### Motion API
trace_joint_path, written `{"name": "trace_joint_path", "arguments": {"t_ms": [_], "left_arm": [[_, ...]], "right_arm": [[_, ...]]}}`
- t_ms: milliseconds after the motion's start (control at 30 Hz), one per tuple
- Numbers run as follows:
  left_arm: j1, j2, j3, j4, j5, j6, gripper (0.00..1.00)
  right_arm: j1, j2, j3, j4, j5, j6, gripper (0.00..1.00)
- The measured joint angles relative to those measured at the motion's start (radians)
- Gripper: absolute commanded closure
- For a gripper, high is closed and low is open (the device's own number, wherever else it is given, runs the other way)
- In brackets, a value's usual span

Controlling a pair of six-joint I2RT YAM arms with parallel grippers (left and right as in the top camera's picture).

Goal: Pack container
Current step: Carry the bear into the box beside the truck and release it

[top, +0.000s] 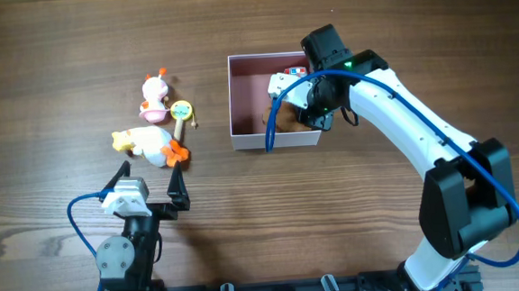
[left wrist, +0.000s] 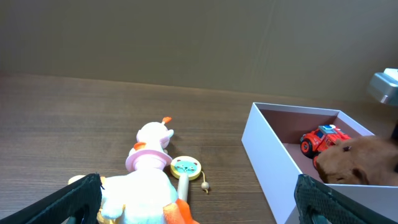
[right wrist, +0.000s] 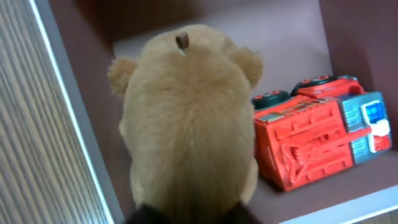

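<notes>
The container [top: 275, 141] is a square white box with a dusty pink inside, right of the table's middle; its near wall [left wrist: 267, 155] shows in the left wrist view. Inside lie a tan plush toy [top: 285, 117] [right wrist: 186, 118] and a red toy truck [top: 291, 74] [right wrist: 317, 134] side by side. My right gripper [top: 304, 111] [right wrist: 189, 214] reaches down into the box, its dark fingers starting to open at the plush's rear end. My left gripper [top: 150, 175] [left wrist: 199, 205] stands wide open near the front edge, just short of a white duck plush [top: 147, 143].
Left of the container lie three loose toys: the white duck plush [left wrist: 140, 193] with orange feet, a small white and pink figure [top: 155, 99] [left wrist: 152, 146], and a wooden rattle drum with a cat face [top: 182, 111] [left wrist: 186, 168].
</notes>
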Motion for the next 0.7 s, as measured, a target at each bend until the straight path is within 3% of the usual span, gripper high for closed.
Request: {"name": "trace_joint_path", "arguments": {"t_ms": [33, 233, 500, 700], "left_arm": [[0.0, 0.0, 0.0, 0.0, 0.0, 0.0, 0.0], [0.0, 0.0, 0.0, 0.0, 0.0, 0.0, 0.0], [0.0, 0.0, 0.0, 0.0, 0.0, 0.0, 0.0], [0.0, 0.0, 0.0, 0.0, 0.0, 0.0, 0.0]], "right_arm": [[0.0, 0.0, 0.0, 0.002, 0.0, -0.008, 0.41], [0.0, 0.0, 0.0, 0.01, 0.0, 0.011, 0.32], [0.0, -0.006, 0.0, 0.016, 0.001, 0.042, 0.35], [0.0, -0.079, 0.001, 0.069, 0.018, 0.268, 0.32]]}}
